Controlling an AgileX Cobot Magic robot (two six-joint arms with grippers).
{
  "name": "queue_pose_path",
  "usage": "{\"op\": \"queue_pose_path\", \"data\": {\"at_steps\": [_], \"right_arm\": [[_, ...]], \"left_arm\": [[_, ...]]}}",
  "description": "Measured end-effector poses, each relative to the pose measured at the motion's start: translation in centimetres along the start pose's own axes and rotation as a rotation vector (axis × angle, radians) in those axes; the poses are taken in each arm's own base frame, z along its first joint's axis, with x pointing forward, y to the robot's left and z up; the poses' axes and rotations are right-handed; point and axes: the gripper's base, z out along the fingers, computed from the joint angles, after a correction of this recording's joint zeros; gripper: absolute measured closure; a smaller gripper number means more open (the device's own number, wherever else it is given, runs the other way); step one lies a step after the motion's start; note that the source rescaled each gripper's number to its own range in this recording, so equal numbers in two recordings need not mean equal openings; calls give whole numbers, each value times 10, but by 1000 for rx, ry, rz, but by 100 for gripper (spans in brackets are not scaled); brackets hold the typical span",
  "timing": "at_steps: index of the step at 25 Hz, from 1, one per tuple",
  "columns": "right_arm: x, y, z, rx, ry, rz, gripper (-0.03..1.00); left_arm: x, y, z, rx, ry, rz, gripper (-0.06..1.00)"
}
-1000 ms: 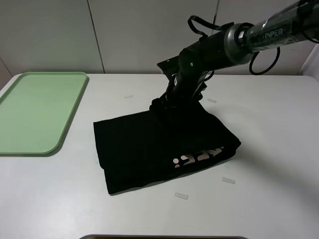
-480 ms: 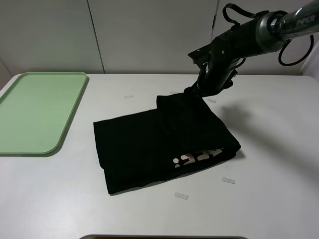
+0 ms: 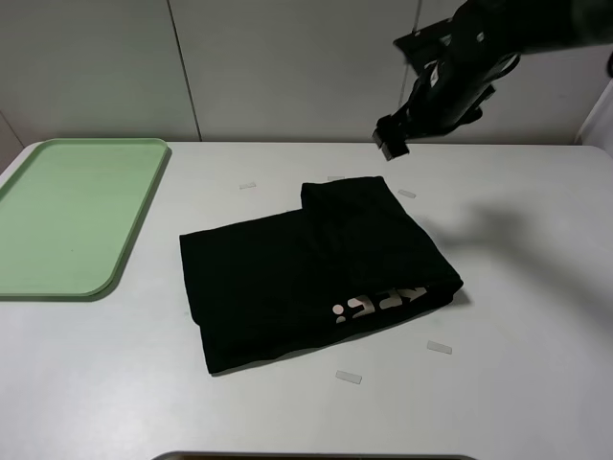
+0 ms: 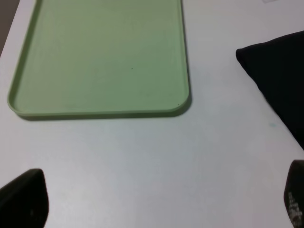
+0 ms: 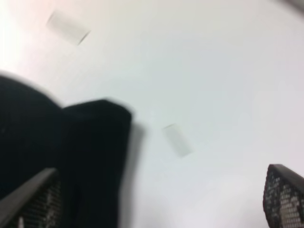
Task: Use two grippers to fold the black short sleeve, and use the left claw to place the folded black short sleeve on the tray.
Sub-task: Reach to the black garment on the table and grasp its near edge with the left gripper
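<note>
Between the tray (image 3: 77,211) and the black short sleeve (image 3: 287,278) my left gripper (image 4: 159,202) has open counter (image 3: 158,331) to pass; the small pale strips (image 3: 348,377) seem flat.

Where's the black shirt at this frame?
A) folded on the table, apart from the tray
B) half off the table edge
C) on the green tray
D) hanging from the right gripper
A: the black short sleeve lies folded on the table, apart from the tray. The right gripper hangs above it, open and empty.
</note>
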Motion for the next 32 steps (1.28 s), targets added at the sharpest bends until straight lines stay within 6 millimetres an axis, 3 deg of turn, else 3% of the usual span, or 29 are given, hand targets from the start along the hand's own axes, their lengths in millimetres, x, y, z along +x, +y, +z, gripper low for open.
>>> {"op": "queue_pose_path", "data": {"at_steps": [3,5,8,14,20,21,22,23,26,28,29,30,32], "right_arm": [[-4,-32,-40,57,-21,50,4],[-4,-40,-51,75,-24,63,4],[-1,-63,-95,125,-53,100,-2],[29,-84,-177,158,-207,130,-3],[83,-75,-250,129,-410,200,-3],[102,-69,-274,134,-481,217,-3],[111,-66,-286,144,-517,214,-3],[111,-66,-286,144,-517,214,-3],[137,-56,-317,165,-613,210,-3],[160,-47,-338,176,-662,208,-3],[184,-39,-353,180,-682,207,-3],[184,-39,-353,180,-682,207,-3],[209,-29,-362,175,-689,210,-3]], "left_arm": [[0,0,0,0,0,0,-5],[0,0,0,0,0,0,-5],[0,0,0,0,0,0,-5],[0,0,0,0,0,0,-5],[0,0,0,0,0,0,-5],[0,0,0,0,0,0,-5],[0,0,0,0,0,0,-5],[0,0,0,0,0,0,-5],[0,0,0,0,0,0,-5],[0,0,0,0,0,0,-5],[0,0,0,0,0,0,-5],[0,0,0,0,0,0,-5],[0,0,0,0,0,0,-5]]}}
